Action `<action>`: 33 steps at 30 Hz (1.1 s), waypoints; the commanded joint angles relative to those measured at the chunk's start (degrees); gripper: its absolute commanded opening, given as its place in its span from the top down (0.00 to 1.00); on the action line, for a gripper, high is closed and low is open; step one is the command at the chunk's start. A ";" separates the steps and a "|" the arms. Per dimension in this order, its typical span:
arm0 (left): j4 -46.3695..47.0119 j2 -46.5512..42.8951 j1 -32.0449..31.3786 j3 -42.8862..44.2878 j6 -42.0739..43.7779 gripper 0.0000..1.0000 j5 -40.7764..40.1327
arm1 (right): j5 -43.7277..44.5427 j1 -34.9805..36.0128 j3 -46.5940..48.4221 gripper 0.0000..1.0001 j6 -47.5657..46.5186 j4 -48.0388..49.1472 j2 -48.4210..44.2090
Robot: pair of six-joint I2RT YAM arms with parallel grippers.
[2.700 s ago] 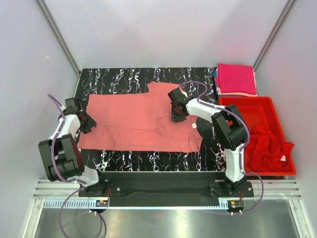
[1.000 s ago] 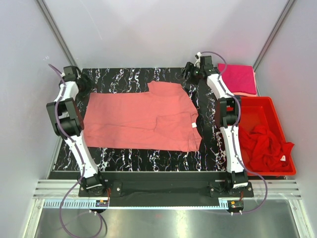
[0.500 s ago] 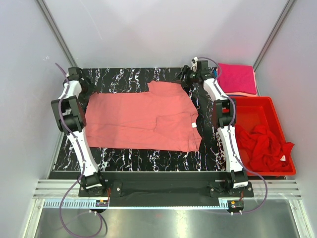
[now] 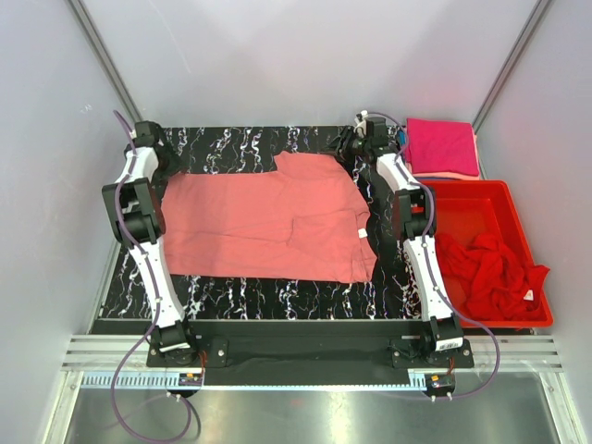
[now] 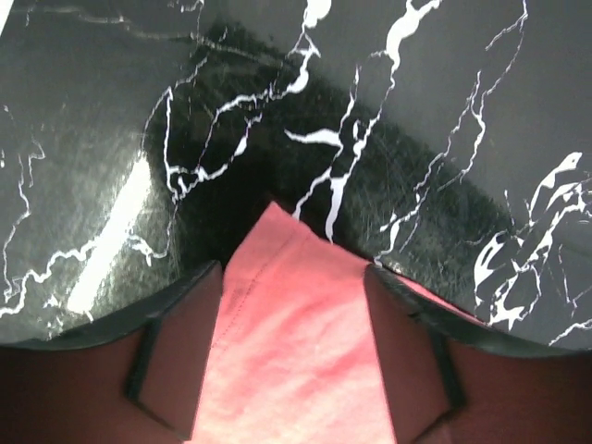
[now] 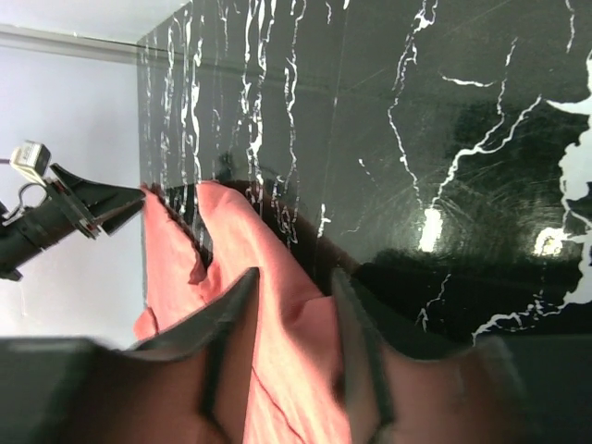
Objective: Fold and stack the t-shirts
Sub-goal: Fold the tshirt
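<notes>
A salmon-pink t-shirt (image 4: 268,222) lies spread flat on the black marble table (image 4: 231,143). My left gripper (image 4: 159,165) is at the shirt's far left corner. In the left wrist view the left gripper (image 5: 293,277) is open, with the shirt's corner (image 5: 296,305) between its fingers. My right gripper (image 4: 344,148) is at the shirt's far right corner. In the right wrist view the right gripper (image 6: 293,277) is open narrowly astride a raised fold of the shirt (image 6: 277,305). A folded magenta-pink t-shirt (image 4: 442,145) lies at the far right on a folded salmon one. A red t-shirt (image 4: 495,273) lies crumpled in the bin.
A rigid red plastic bin (image 4: 481,199) stands at the table's right side, near the right arm. The folded stack sits just behind it. Grey walls close in the table on the left, back and right.
Both arms have stretched from mid-table out to the shirt's far corners and the left one has settled lower there. The salmon shirt has not visibly moved.
</notes>
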 commanded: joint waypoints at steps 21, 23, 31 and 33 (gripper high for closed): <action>3.47 -9.30 -0.40 -4.06 2.56 1.00 -0.51 | -2.29 0.70 -21.86 1.00 -9.35 19.35 -23.98; 4.70 -10.35 -0.31 -6.25 2.56 1.00 -0.51 | -2.56 0.70 -28.51 1.00 -9.78 22.69 -27.93; 8.13 -16.51 -0.39 -14.07 2.03 1.00 -2.01 | -2.21 0.88 -48.66 1.00 -14.62 26.56 -40.08; 8.57 -18.09 -0.22 -16.26 1.94 1.00 -2.27 | -2.47 0.96 -51.31 1.00 -14.88 26.83 -42.54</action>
